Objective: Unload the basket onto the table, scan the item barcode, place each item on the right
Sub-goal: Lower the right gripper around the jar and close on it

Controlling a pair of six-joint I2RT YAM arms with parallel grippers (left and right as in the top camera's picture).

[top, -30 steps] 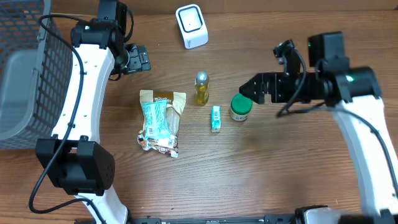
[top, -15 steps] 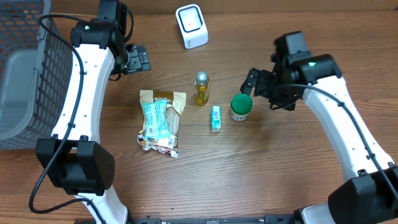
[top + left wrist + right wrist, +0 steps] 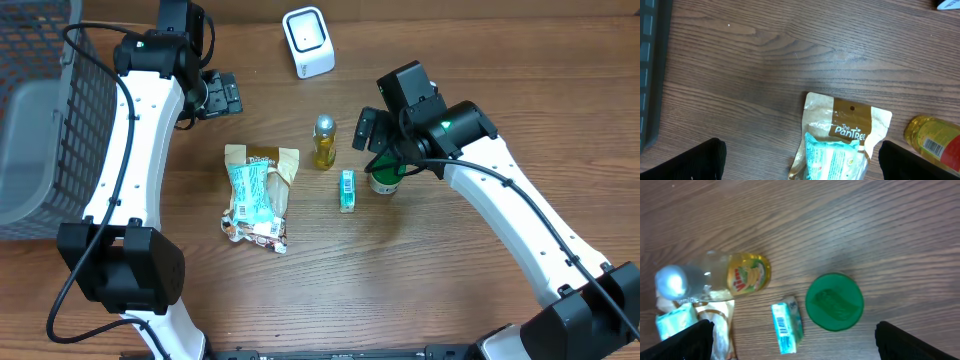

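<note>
Jar with a round green lid (image 3: 834, 301) stands on the wooden worktop (image 3: 450, 280), just right of a small teal barcoded carton (image 3: 787, 324), the white box-shaped scanner (image 3: 308, 41) far behind. Right pincer (image 3: 380, 148) hovers above it, spread wide, empty; left pincer (image 3: 218, 95) likewise agape, far-left. Grasping and scanning apparently all remain.

On the brown wooden surface (image 3: 430, 280), a yellow plastic bottle with a silver cap (image 3: 323, 143) sits near the middle. A round jar with a green lid (image 3: 385, 180) is to its right. A small teal cardboard box (image 3: 347, 190) lies between the two, slightly nearer the front. A brown-and-teal foil snack pouch (image 3: 258, 195) lies left of the bottle. A white boxy scanner (image 3: 308, 41) stands behind them all. A grey wire basket (image 3: 40, 120) occupies the far left edge.
</note>
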